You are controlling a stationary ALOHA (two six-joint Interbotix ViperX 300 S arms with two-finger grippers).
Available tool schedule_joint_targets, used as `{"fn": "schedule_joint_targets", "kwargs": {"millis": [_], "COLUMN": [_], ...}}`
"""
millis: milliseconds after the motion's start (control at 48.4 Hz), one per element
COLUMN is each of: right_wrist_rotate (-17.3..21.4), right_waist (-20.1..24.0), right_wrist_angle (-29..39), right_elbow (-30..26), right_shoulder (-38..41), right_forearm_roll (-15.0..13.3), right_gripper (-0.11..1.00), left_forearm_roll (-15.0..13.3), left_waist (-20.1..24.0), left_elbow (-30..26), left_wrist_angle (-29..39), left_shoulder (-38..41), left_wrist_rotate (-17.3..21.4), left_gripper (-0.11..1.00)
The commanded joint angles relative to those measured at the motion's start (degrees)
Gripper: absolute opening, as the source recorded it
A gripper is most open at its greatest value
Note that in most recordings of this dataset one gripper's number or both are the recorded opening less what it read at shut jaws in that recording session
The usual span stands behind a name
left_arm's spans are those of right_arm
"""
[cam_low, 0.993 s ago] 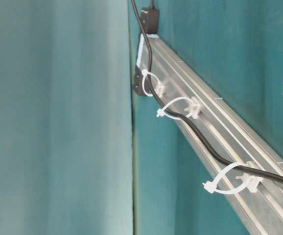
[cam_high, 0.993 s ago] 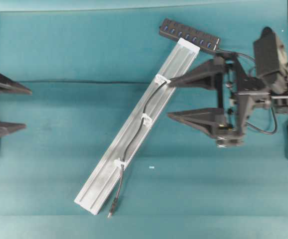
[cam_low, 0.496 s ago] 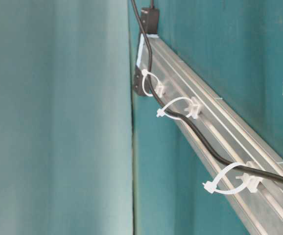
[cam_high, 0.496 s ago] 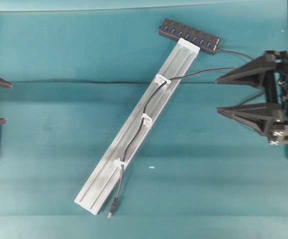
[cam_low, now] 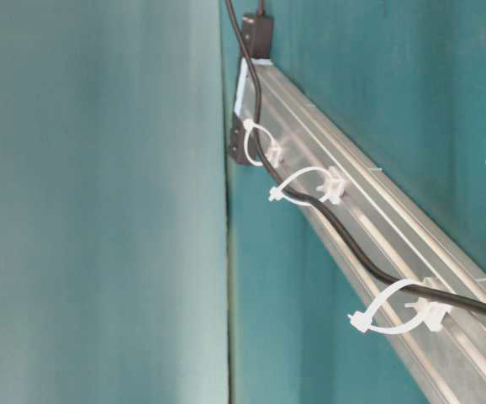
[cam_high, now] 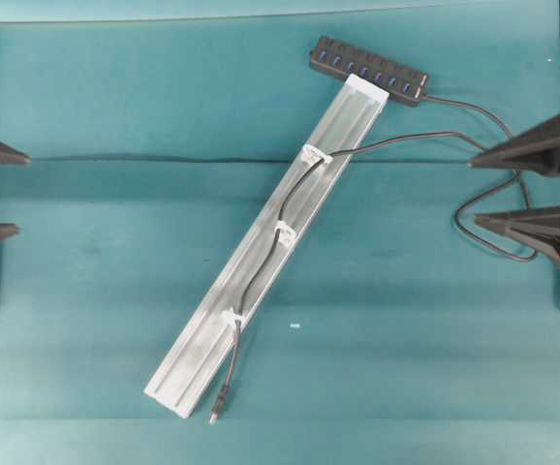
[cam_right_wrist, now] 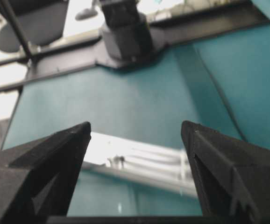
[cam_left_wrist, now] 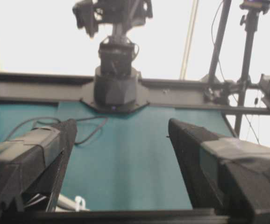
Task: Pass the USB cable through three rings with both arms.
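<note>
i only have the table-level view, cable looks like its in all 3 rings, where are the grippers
Observer: Both are off the rail. The right gripper sits open at the overhead view's right edge, holding nothing.
Operator: and the left one
Observer: The left gripper is open at the left edge, far from the USB cable.
Operator: where does the plug end up
Observer: The plug lies on the cloth past the lowest ring, beside the rail's near end.
Operator: other end?
Observer: It leaves the top ring and trails right, looping near the right gripper, up to the black hub.
</note>
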Motion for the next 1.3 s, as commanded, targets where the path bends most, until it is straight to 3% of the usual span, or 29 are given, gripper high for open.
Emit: {"fn": "schedule_joint_targets", "kwargs": {"millis": [0, 352, 1282], "right_wrist_rotate": [0.44, -0.18, -0.44], "right_waist": [-0.09, -0.09, -0.09], "right_wrist_angle": [2.55, 3.34, -1.76], "right_elbow": [0.35, 2.29, 2.99], "right_shoulder": [-2.72, -9.05, -7.38], "right_forearm_roll": [0.09, -0.53, -1.14], "right_gripper": [0.85, 0.85, 0.85], "left_forearm_roll": [0.18, 0.18, 0.18], "left_waist": [0.18, -0.09, -0.18], "left_elbow": [-0.44, -0.18, 1.14], "left_wrist_angle": [-2.37, -4.57, -8.35], "left_shoulder": [1.23, 2.02, 5.10], "left_wrist_rotate": [-0.09, -0.09, 0.18], "left_gripper": [0.89, 0.89, 0.89]}}
